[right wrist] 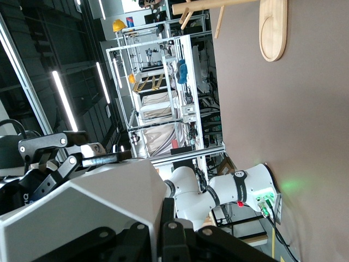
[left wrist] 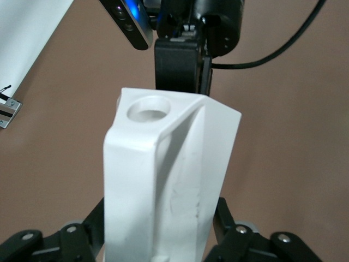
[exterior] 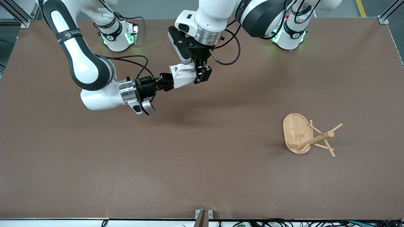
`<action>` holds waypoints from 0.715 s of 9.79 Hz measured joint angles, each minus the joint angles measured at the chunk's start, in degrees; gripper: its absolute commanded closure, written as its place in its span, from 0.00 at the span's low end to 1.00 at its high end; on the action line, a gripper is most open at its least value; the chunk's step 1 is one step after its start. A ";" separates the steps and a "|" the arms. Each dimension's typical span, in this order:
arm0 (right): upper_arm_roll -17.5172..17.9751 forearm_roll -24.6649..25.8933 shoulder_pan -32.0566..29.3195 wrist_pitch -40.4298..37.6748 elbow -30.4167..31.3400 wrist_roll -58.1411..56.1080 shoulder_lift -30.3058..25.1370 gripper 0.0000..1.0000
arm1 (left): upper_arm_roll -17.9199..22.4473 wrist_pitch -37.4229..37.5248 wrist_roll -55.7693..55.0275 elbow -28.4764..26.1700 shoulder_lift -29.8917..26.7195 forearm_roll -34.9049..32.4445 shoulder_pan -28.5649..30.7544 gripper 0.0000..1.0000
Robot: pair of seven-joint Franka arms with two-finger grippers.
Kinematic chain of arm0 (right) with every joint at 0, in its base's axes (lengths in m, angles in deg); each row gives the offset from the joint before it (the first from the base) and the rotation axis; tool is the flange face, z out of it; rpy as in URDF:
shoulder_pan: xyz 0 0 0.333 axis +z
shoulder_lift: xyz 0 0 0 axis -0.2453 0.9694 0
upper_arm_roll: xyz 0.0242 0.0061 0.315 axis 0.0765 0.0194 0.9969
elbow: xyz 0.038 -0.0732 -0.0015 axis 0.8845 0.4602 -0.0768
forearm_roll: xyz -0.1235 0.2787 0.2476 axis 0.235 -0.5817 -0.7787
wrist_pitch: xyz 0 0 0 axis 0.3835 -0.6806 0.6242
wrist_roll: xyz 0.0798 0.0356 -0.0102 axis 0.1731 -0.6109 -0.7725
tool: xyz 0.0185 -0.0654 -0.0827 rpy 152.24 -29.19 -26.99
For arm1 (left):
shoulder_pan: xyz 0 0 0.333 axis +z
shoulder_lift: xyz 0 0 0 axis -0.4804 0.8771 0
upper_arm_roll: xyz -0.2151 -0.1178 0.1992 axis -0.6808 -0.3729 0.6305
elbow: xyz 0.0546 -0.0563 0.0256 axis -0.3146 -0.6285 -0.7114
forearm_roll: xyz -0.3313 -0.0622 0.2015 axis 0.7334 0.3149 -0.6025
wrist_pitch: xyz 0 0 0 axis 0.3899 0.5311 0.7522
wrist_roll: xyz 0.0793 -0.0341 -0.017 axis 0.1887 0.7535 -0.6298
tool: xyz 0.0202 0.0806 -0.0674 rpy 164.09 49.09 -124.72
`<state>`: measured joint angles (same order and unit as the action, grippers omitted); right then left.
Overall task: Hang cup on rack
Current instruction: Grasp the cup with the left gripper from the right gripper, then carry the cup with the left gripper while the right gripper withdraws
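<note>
1 cup (exterior: 182, 75): matte white, faceted, angular body w/ blocky handle pierced by a round hole (left wrist: 149, 108). It is held in the air over the table's middle strip, toward the robots' bases, lying roughly horizontal between the two grippers.

1 rack (exterior: 311, 135): light bamboo, oval flat base, central post, thin pegs at angles. It lies tipped over on the table (exterior: 202, 176), base on edge, toward the left arm's end, nearer to the front camera than the cup and well apart from it.

2 grippers. Right gripper (exterior: 166, 84): approx. horizontal, fingers closed on one end of the cup. Left gripper (exterior: 202, 74): pointing down, fingers open around the cup's other end; left wrist view shows its black fingers (left wrist: 226, 224) on both sides of the white body.

Hidden/limited: cup rim and interior not visible in any view. Peg count on rack unclear; pegs overlap. Right wrist view cuts off most of the rack (right wrist: 272, 27) and shows only a facet of the cup (right wrist: 82, 213).
</note>
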<state>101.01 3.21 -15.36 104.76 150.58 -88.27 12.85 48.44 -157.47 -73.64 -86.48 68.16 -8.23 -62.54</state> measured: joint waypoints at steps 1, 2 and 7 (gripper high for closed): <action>0.08 0.00 0.00 0.01 0.00 -0.02 0.01 1.00 | 0.00 0.36 0.00 0.11 0.00 0.00 -0.01 0.99; 0.15 0.00 0.01 0.02 0.02 -0.02 0.02 0.94 | 0.00 0.62 0.00 0.19 0.00 0.00 -0.01 1.00; 0.07 1.67 -0.14 2.04 -0.41 2.60 -0.72 0.00 | 0.93 3.95 -0.20 0.14 0.45 -0.03 0.87 1.00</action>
<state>101.07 4.88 -15.50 106.80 150.17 -85.67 12.13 49.37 -153.52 -73.84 -86.33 68.62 -8.26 -61.67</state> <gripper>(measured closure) 0.502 0.225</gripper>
